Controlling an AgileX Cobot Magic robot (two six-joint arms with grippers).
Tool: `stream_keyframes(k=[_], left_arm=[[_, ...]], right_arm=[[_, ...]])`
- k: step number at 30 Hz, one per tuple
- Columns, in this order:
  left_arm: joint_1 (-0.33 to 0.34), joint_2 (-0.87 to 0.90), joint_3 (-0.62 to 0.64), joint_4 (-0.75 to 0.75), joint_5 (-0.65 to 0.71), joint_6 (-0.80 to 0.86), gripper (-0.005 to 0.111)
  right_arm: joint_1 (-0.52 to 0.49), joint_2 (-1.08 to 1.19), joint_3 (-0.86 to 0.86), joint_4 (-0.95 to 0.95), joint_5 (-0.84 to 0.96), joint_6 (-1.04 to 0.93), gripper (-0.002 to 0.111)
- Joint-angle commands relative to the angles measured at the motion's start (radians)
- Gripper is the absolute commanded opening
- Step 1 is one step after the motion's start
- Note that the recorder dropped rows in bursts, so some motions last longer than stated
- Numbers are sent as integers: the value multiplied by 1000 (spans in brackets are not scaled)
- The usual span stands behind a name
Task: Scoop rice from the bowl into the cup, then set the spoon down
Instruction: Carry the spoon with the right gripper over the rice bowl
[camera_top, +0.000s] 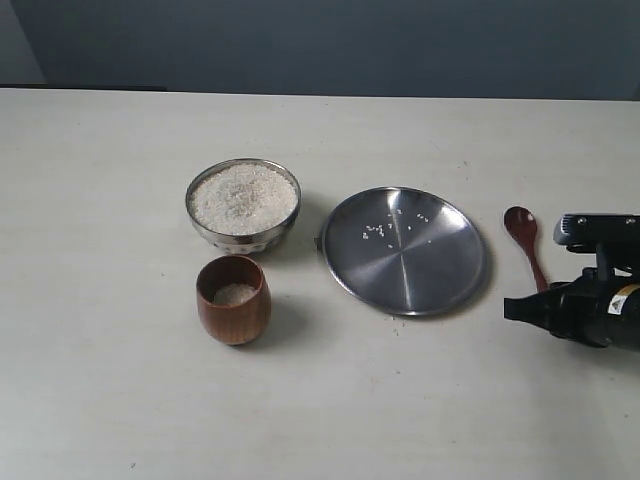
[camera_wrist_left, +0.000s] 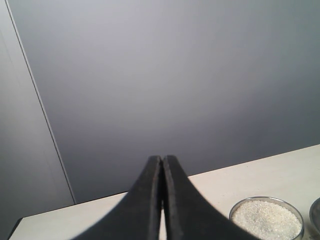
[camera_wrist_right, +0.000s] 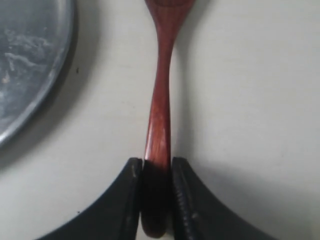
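The steel bowl (camera_top: 203, 222) is full of white rice (camera_top: 243, 197) at centre left. Just in front of it stands the brown wooden cup (camera_top: 232, 318), with a little rice (camera_top: 235, 294) in its bottom. To the right of the plate the dark red spoon (camera_top: 522, 232) lies flat on the table, head pointing away. My right gripper (camera_top: 530, 305) is down at the handle's near end. In the right wrist view its jaws (camera_wrist_right: 156, 167) press both sides of the spoon (camera_wrist_right: 160, 100) handle. My left gripper (camera_wrist_left: 162, 160) is shut and empty, raised, with the bowl (camera_wrist_left: 235, 210) off to one side.
A flat steel plate (camera_top: 403, 250) with a few stray grains lies between the bowl and the spoon; its rim (camera_wrist_right: 30, 65) runs close beside the spoon handle. Pale tabletop stretches in front of the cup and to the left. A dark wall stands behind the table.
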Motion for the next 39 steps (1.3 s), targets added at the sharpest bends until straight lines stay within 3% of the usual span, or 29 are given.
stream_keyframes(k=[1,4,7,13,22,30,39], left_arm=[[4,1,-4,-2,-4,0,0],[4,1,-4,-2,-4,0,0],[4,1,-4,-2,-4,0,0],[4,1,-4,-2,-4,0,0],[4,1,-4,-2,-4,0,0],[4,1,-4,-2,-4,0,0],[4,1,-4,-2,-4,0,0]], right_arm=[[-5,-151,3,-4,49,5,-1],[-5,-263,-30,-2,140,20,-1],[35,-334,-142,-33,373,4,-1],[209,-359,-443,-221,817,-31,-1],[500,-236,-788,-502,1209,-31,-1],[757,0,-969,-810,1418,-29,-1],[925,294,-1147,-1003,1554,-2,-1]])
